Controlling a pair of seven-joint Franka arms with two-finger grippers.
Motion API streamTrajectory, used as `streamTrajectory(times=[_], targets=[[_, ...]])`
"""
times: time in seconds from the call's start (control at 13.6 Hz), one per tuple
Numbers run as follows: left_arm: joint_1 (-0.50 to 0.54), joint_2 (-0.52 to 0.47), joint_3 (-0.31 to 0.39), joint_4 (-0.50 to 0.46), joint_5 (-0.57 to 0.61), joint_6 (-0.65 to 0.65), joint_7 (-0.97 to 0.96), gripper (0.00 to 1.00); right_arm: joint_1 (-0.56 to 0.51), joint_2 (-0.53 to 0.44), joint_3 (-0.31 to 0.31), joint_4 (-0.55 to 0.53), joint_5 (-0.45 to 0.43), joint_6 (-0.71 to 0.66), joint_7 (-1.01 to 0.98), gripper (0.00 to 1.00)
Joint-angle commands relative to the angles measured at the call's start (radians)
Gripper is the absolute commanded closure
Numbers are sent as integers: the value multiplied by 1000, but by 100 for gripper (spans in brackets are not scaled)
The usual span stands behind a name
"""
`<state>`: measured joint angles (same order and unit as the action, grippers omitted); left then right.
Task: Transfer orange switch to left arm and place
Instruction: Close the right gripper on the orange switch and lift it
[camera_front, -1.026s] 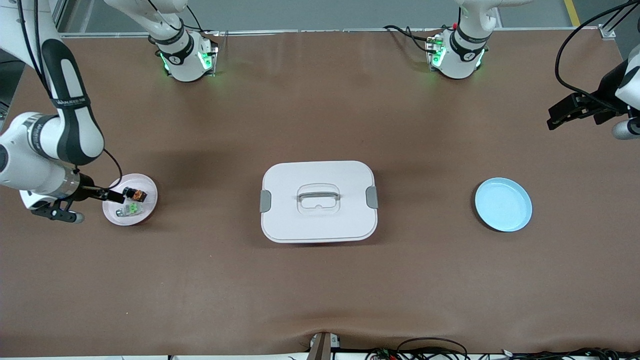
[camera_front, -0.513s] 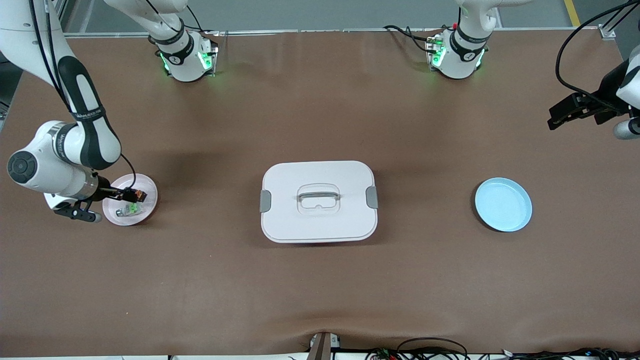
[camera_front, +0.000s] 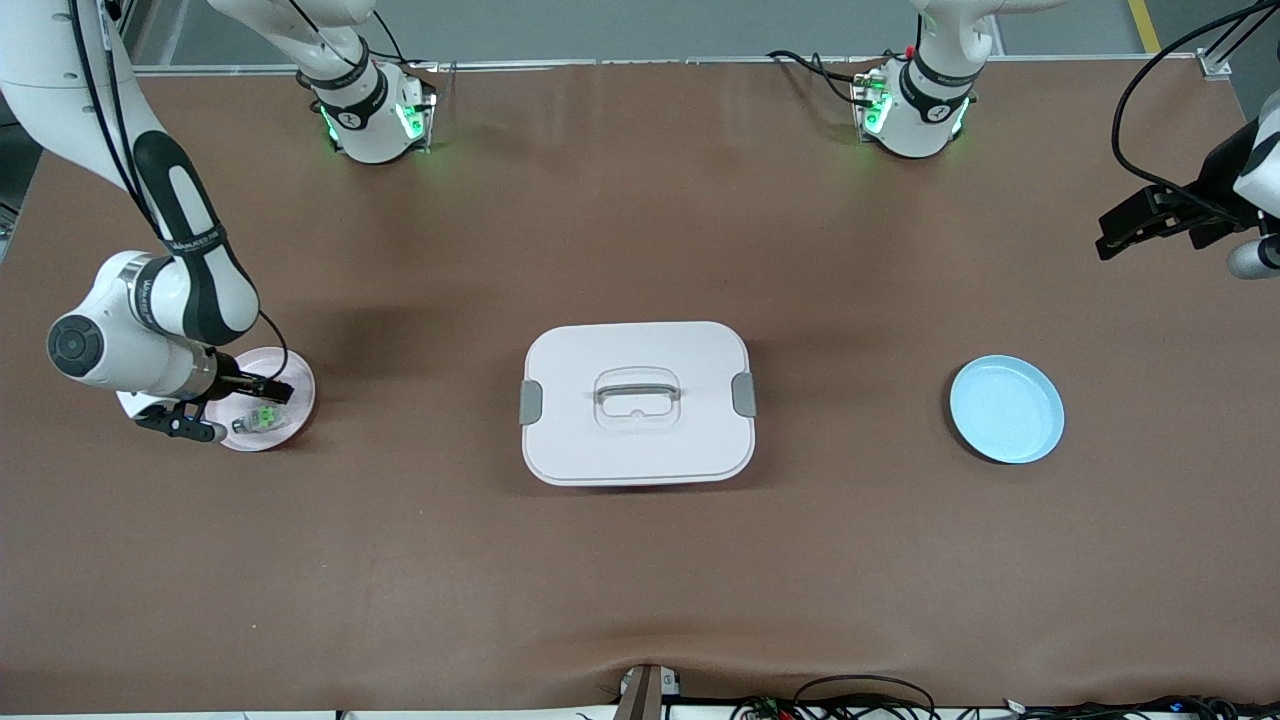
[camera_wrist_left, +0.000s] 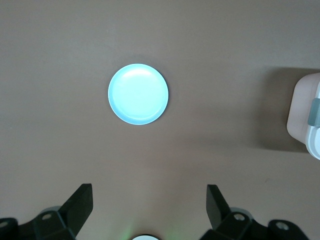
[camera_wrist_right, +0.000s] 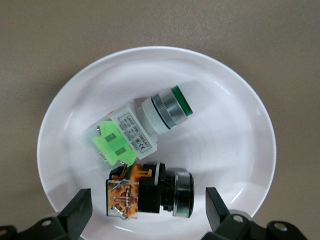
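Right gripper (camera_wrist_right: 145, 212) hangs wide open over the orange switch (camera_wrist_right: 149, 190), which lies in the pink plate (camera_front: 295, 377) at the tabletop's right-arm end, touching the green switch (camera_wrist_right: 137, 129). Closing carelessly could pinch both switches. Left gripper (camera_wrist_left: 150, 207) waits open above the blue plate (camera_wrist_left: 138, 93); the box (camera_front: 637, 402) sits between.

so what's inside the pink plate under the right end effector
Two push-button switches lie side by side in the pink plate: the orange switch and a whitish switch with green parts. The open right end effector covers the orange one in the front view.
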<state>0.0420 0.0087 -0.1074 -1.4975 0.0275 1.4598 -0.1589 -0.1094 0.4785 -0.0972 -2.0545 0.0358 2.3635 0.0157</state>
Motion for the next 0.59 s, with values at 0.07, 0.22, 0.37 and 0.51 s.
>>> streamTrajectory(times=[0.07,0.22,0.37,0.51], targets=[[-1,2,-3,16,11,-18,-8,0,8,15,2,-12,13,2,15,0],[-1,2,-3,14,11,-18,-10,0,8,28,4,-12,13,3,13,0],[-1,4,-3,16,11,-18,-10,0,8,28,4,-10,13,0,13,0],[1,2,-3,17,11,-18,-7,0,8,28,4,-10,13,-1,10,26]])
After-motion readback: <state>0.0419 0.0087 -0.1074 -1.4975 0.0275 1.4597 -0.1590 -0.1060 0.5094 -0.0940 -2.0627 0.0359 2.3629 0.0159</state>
